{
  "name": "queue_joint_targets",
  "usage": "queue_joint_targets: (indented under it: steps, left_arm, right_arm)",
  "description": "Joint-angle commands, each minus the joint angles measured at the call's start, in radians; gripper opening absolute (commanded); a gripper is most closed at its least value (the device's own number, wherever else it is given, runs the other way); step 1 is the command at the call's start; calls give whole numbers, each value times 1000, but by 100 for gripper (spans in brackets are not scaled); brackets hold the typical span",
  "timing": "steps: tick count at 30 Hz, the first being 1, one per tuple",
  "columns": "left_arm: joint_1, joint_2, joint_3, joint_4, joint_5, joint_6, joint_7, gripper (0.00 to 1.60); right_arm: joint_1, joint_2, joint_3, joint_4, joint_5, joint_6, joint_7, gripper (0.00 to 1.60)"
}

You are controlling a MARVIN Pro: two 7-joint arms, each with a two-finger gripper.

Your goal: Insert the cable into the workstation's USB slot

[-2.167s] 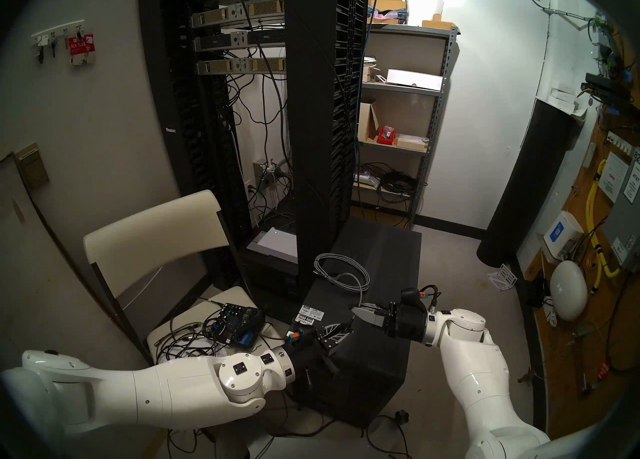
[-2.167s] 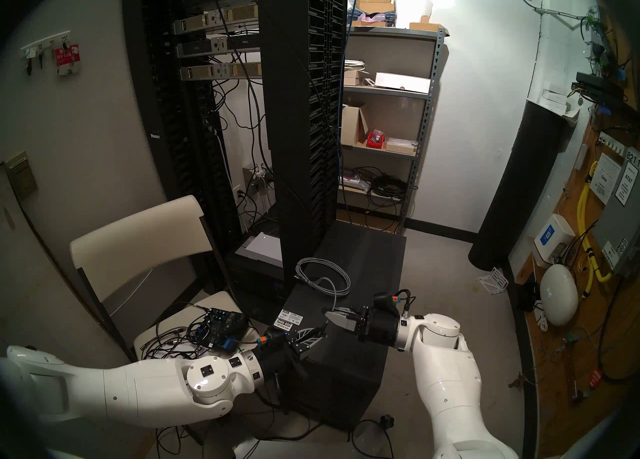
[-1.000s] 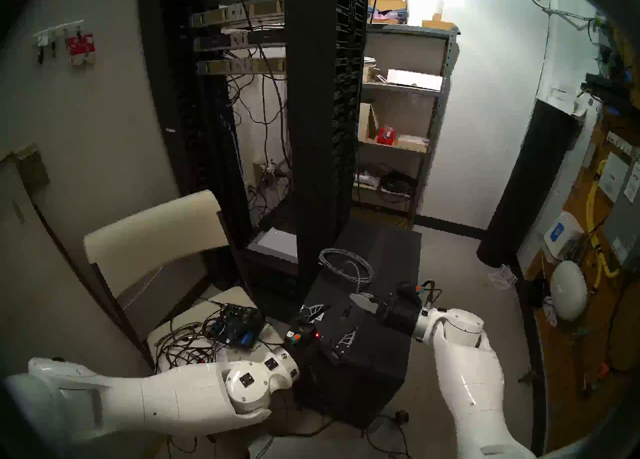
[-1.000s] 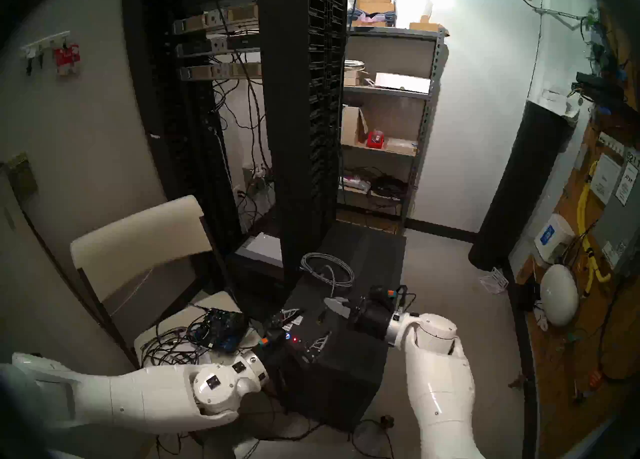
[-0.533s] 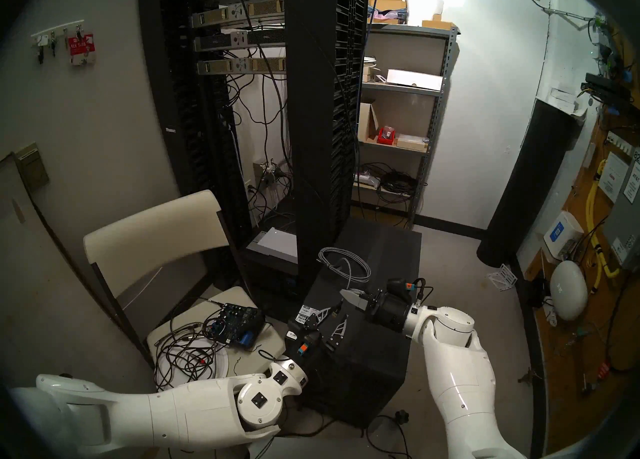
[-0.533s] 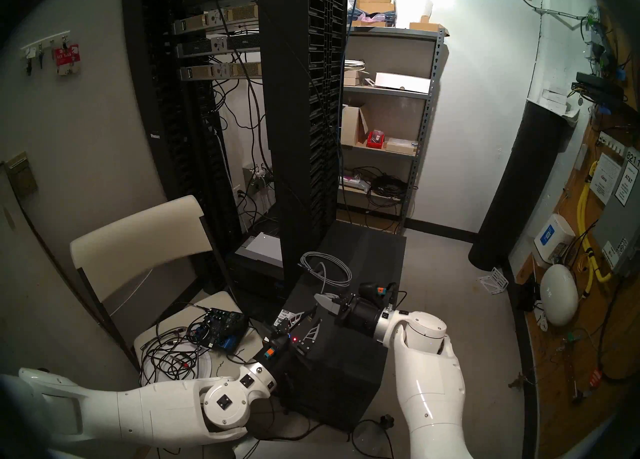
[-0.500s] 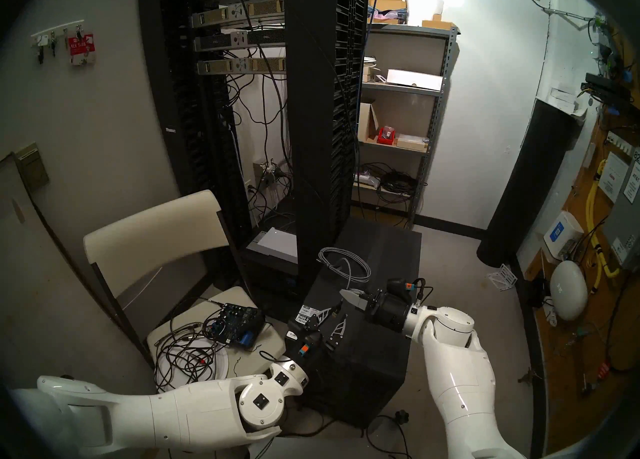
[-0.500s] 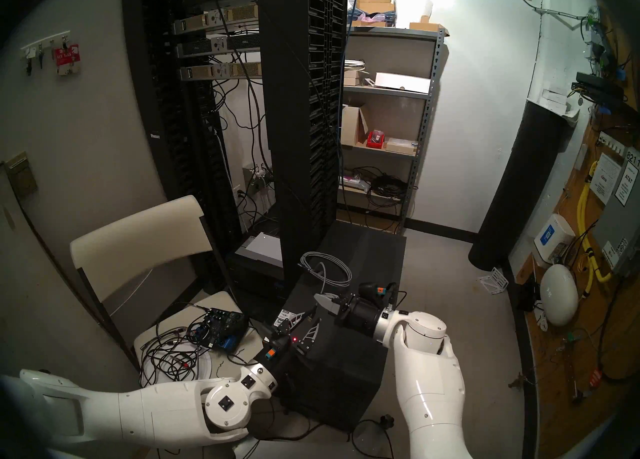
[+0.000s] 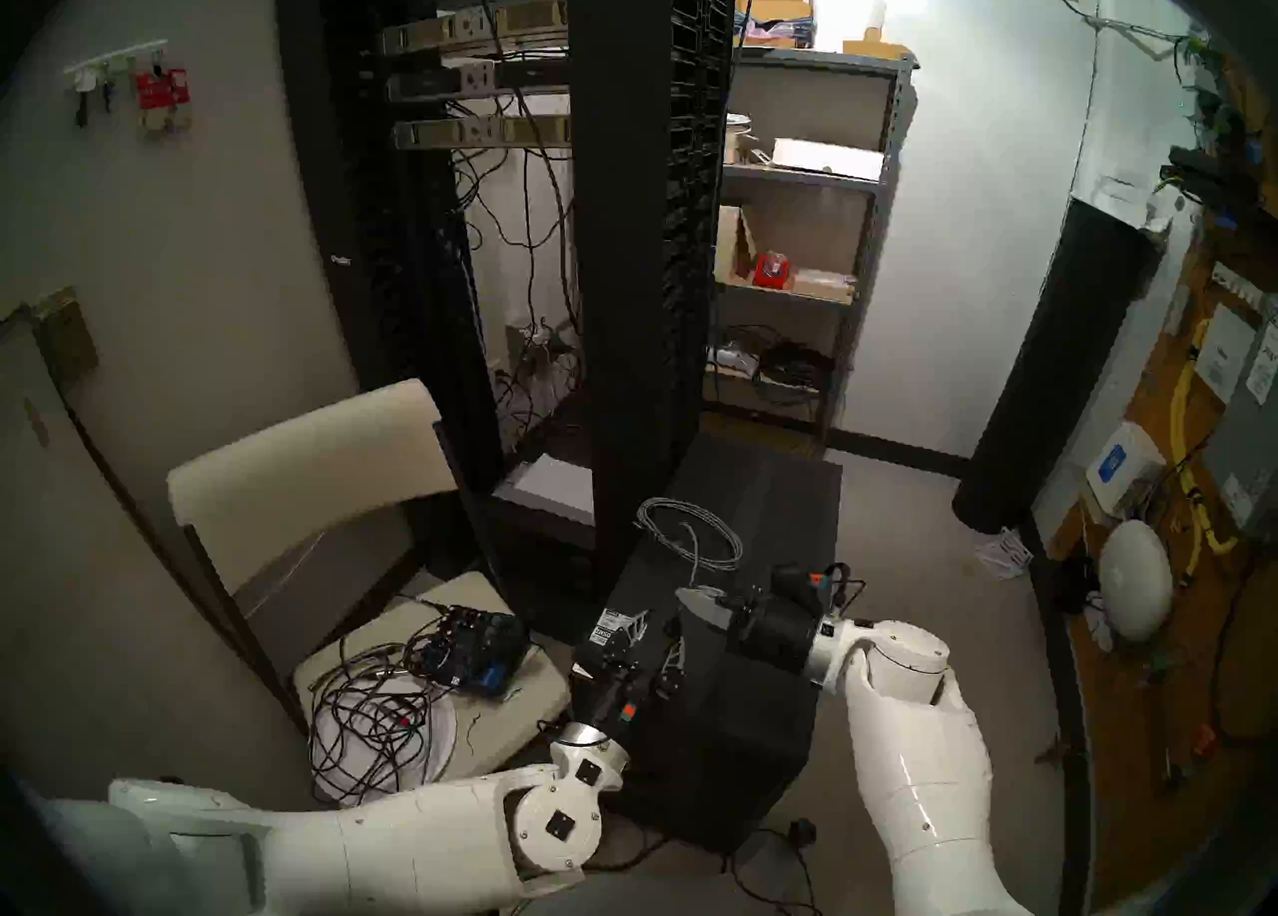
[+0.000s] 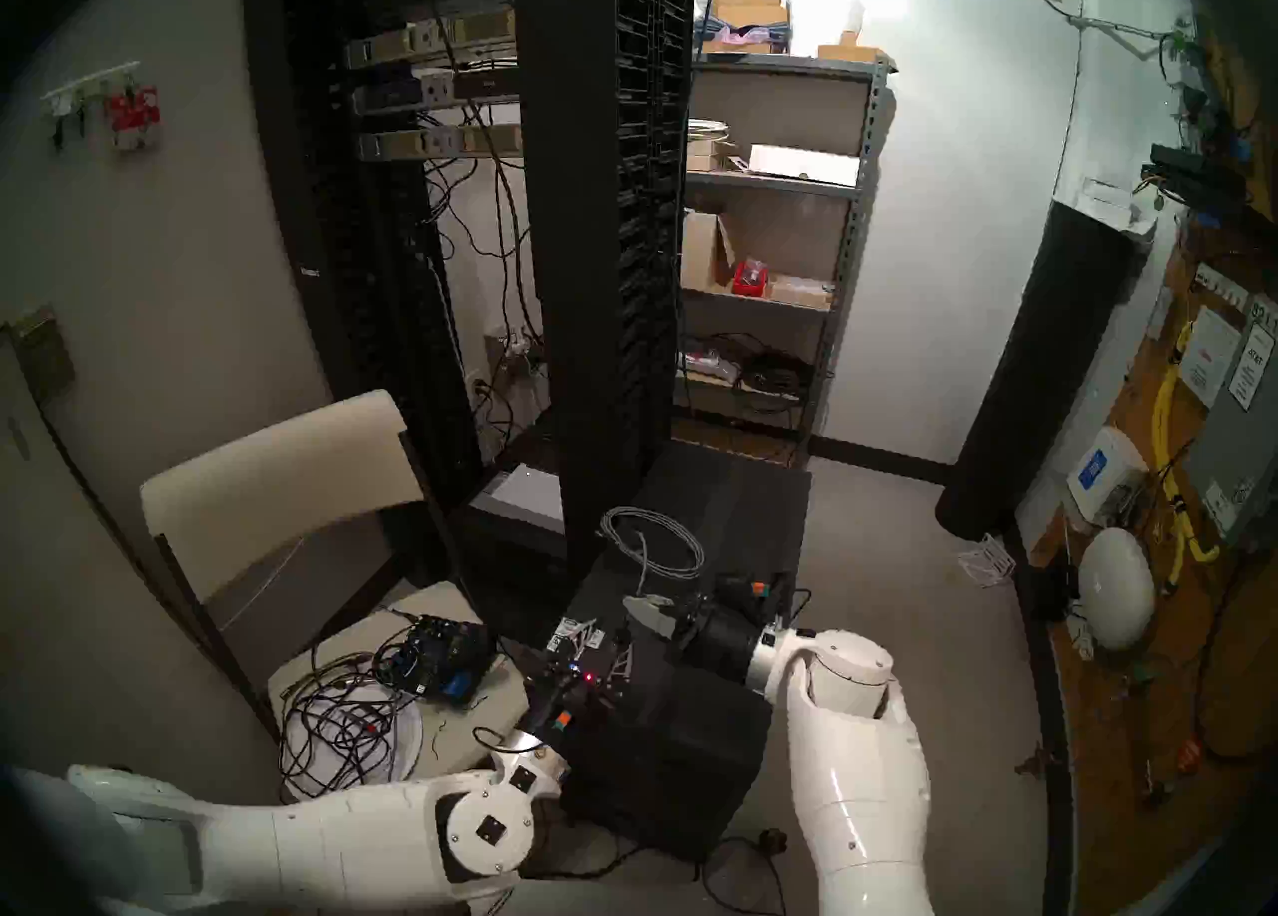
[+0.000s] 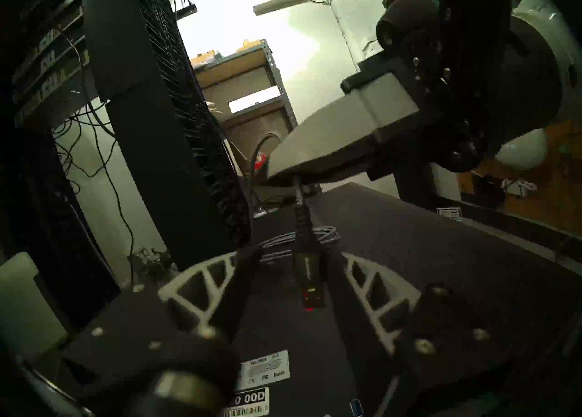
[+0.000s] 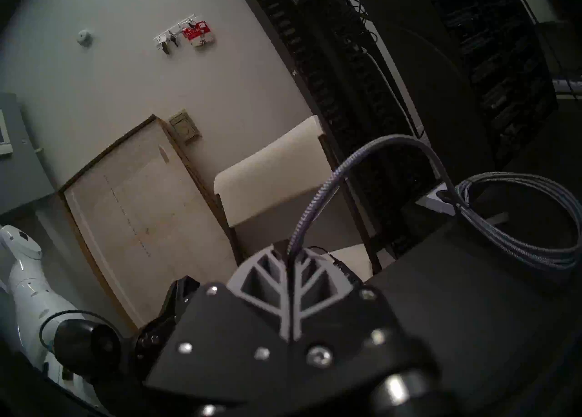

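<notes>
The workstation (image 9: 747,721) is a black box on the floor, with a red light (image 10: 588,677) on its near end. The cable (image 9: 653,527) lies coiled on its top, and one strand rises to my right gripper (image 9: 681,595), which is shut on it. In the right wrist view the strand (image 12: 315,205) leaves the shut fingers (image 12: 271,277). Below them the plug (image 11: 310,271) hangs down between the fingers (image 11: 204,281) of my left gripper (image 11: 297,254). That gripper is open and does not touch the plug.
A cream chair (image 9: 311,451) on the left carries a small mixer (image 9: 477,645) and tangled black wires (image 9: 366,714). The tall black server rack (image 9: 643,237) stands just behind the workstation. A metal shelf (image 9: 802,230) is at the back; cords lie on the floor (image 9: 788,845).
My left gripper has turned, opened wider and moved in under the right gripper, so its fingers now flank the hanging plug. The right gripper has shifted slightly left, still holding the cable.
</notes>
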Motion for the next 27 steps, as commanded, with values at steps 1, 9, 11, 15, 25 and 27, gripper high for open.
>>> queue_joint_targets:
  steps: [1, 9, 11, 15, 25, 27]
  left_arm:
    - [-13, -42, -7, -14, 37, -7, 39, 83]
    - [-8, -38, 0, -18, 64, 22, 62, 78]
    - [-7, -34, -1, -21, 61, 27, 62, 71]
    - [-5, -28, 2, -19, 71, 40, 68, 66]
    - [0, -21, -3, -9, 73, 54, 84, 41]
    - [0, -18, -5, -11, 68, 61, 82, 37]
  right_arm:
    - [5, -7, -1, -36, 2, -3, -4, 0]
    - [6, -6, 0, -37, -5, -4, -9, 0]
    - [7, -6, 0, -36, -5, -4, -7, 0]
    - [6, -5, 1, -37, -7, -4, -6, 0]
    - [3, -4, 1, -42, -11, -3, -2, 0]
    - [2, -4, 2, -43, -12, -3, -2, 0]
